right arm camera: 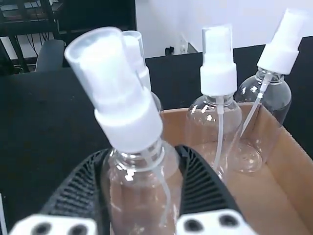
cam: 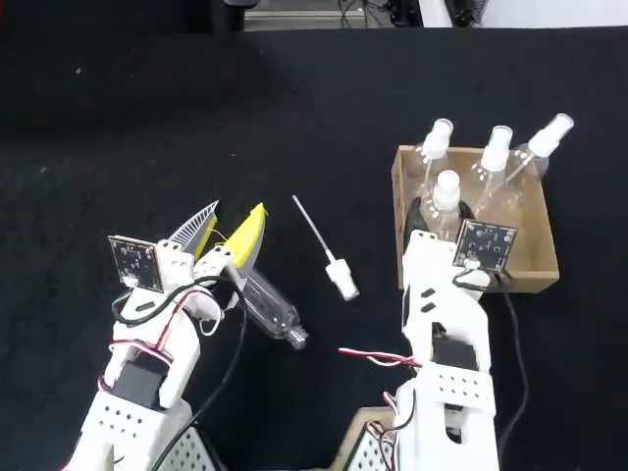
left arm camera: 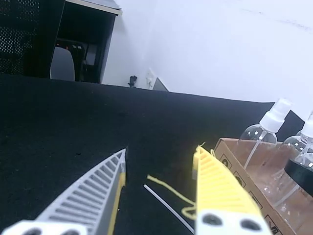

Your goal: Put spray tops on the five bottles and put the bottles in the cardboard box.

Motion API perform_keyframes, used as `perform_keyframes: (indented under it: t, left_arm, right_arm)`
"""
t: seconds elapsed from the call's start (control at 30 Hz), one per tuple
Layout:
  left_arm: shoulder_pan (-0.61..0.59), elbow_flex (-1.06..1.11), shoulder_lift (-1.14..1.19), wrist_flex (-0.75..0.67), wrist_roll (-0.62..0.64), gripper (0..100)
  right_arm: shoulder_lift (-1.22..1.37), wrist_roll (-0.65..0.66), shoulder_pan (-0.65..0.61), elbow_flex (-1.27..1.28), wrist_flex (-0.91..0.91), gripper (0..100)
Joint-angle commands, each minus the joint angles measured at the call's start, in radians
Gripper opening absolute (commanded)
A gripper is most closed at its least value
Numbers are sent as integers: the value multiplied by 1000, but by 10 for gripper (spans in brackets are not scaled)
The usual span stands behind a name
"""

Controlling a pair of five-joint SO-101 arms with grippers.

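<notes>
My right gripper is shut on a clear bottle with a white spray top, held upright at the near left of the cardboard box. Three more topped bottles stand along the box's far side. A bare clear bottle lies on the black table, beside and under my left arm. A loose spray top with its long tube lies between the arms. My left gripper hovers open with its grey and yellow fingers apart, and the tube shows between them.
The black table stretches wide to the left and behind. The box's brown wall sits to the right of my left gripper. A red and white wire loops near the right arm's base.
</notes>
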Motion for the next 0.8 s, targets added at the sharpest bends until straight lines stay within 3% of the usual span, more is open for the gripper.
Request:
perform_keyframes:
  t: [0.0,0.77]
  left_arm:
    - [1,24,-14,-18,0,208]
    - [1,24,-14,-15,0,208]
  right_arm:
    - [12,-11,11,-2,-5,11]
    - [12,-12,8,-2,118,11]
